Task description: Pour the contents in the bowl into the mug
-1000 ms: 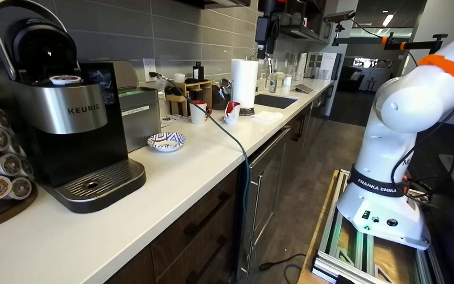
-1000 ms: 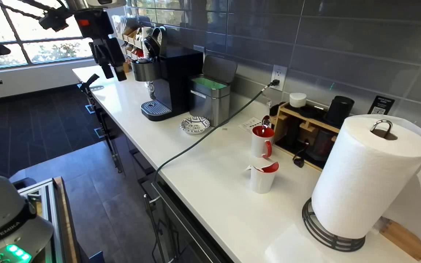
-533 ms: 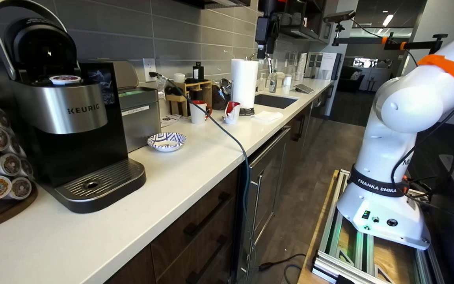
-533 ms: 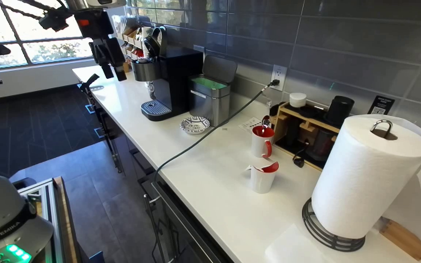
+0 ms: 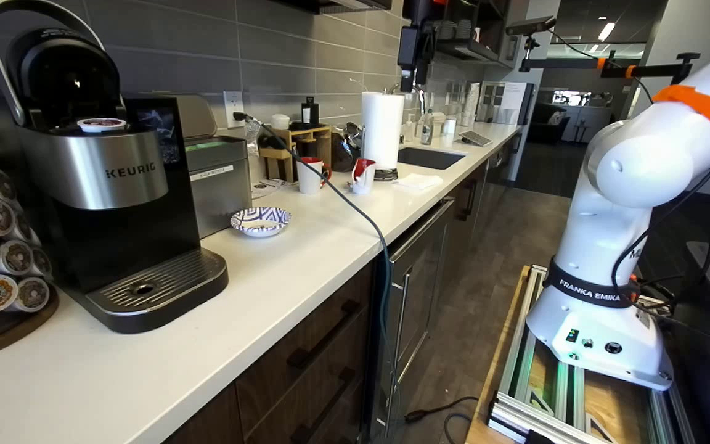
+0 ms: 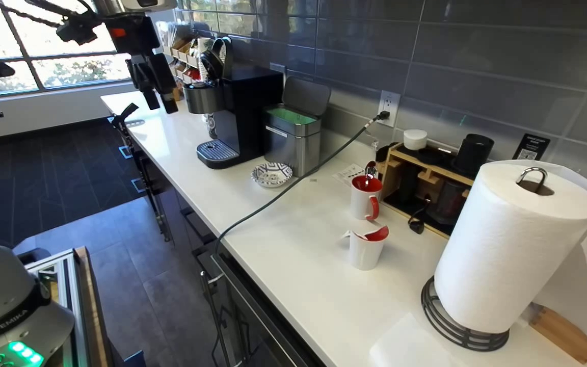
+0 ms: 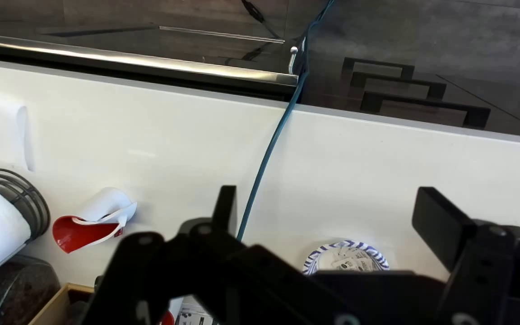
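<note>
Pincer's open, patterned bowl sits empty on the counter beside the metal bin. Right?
Not empty: the wrist view shows printed packets in the patterned bowl. The rest stands: the pincer is open, and the patterned bowl sits on the counter beside the metal bin.

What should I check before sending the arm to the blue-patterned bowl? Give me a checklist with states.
1. Fingers open and empty: ok.
2. Bowl upright on the counter: ok.
3. Packets inside the bowl: ok.
4. Pour target known: cannot tell; a red-handled mug and a red-lined cup with an uneven rim both stand there.
5. Power cord clear of the route from bowl to either one: not ok; it runs between.
</note>
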{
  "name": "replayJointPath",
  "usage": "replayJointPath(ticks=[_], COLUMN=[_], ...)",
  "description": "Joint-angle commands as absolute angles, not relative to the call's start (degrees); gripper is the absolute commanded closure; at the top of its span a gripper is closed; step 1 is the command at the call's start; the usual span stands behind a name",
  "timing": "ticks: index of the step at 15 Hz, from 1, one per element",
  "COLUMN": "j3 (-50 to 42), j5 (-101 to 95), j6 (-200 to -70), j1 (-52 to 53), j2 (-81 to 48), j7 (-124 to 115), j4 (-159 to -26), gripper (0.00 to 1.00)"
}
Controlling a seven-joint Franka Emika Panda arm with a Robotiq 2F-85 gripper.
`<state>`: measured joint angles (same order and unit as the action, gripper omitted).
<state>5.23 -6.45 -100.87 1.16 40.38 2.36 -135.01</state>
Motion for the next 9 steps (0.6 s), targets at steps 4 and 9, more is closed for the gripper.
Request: replayJointPath(ticks=[4,9], j3=[2.25,3.42], j5=[-1.88,0.89], j6=[-114.35,-116.41], j1=[2.67,3.78], j2=[33.99,28.17], j7=[1.36,0.80], j4=[-137.29,-136.13], gripper=[0.00,0.00])
